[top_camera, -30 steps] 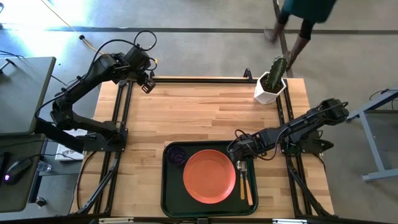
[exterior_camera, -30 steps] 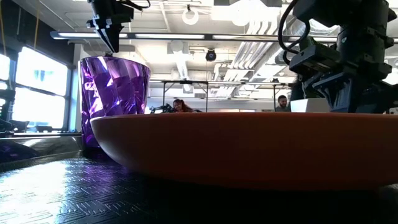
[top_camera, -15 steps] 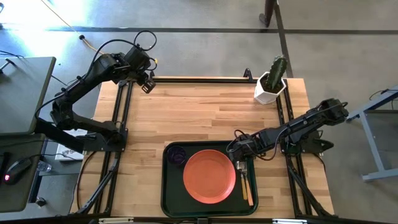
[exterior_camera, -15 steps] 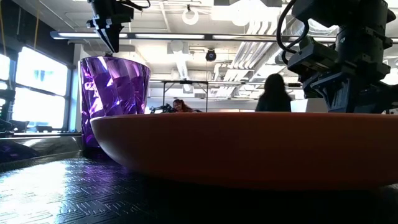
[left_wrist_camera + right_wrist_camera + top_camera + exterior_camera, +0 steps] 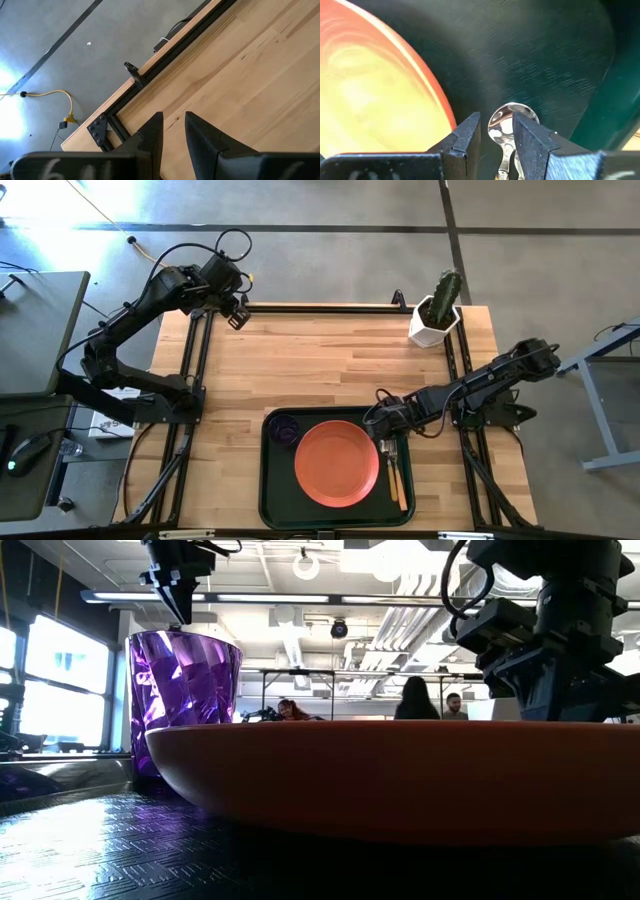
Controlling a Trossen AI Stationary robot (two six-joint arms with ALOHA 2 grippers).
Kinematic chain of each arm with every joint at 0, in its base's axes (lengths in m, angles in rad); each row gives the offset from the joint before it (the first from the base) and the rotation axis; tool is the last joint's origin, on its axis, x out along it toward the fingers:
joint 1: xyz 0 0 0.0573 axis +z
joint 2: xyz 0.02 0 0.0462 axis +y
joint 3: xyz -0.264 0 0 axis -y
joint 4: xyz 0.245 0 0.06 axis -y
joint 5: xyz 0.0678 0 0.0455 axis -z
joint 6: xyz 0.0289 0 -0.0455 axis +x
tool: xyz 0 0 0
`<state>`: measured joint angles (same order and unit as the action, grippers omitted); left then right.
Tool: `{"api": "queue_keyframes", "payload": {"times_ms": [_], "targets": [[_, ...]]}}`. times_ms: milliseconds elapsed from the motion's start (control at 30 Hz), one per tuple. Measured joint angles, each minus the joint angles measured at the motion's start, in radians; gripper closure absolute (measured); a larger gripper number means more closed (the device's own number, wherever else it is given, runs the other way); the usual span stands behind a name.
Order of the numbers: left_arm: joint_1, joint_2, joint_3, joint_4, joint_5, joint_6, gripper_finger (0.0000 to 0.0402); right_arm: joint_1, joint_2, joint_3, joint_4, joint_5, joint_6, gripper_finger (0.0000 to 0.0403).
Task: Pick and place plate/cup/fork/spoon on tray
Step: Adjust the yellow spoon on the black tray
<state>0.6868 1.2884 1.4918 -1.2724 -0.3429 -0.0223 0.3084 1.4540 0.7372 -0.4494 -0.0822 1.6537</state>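
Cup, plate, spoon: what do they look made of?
Cup: translucent purple plastic, by its look; faceted, light glints through it.
Plate: orange-red plastic, probably; smooth with a soft sheen.
Spoon: polished metal bowl, mirror-like reflections; the handle beside the plate looks like light wood.

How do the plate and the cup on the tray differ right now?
The plate is orange-red, wide and shallow; the cup is dark purple, small and tall, with faceted walls in the low view. The plate fills the middle of the tray; the cup sits in the tray's far-left corner, beside the plate's rim. The right gripper hovers at the plate's far-right edge, away from the cup. Both are round, upright and on the tray.
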Motion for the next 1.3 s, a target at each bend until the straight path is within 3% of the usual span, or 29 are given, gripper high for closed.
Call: {"api": "queue_keyframes", "payload": {"times_ms": [567, 1300], "targets": [[0.000, 0.000, 0.000, -0.001, 0.000, 0.000, 0.0330, 0.000, 0.000, 0.000, -0.089, -0.001, 0.051, 0.0300], [0.000, 0.000, 0.000, 0.002, -0.001, 0.034, 0.0330, 0.002, 0.037, 0.001, -0.042, -0.006, 0.078, 0.0300]]}}
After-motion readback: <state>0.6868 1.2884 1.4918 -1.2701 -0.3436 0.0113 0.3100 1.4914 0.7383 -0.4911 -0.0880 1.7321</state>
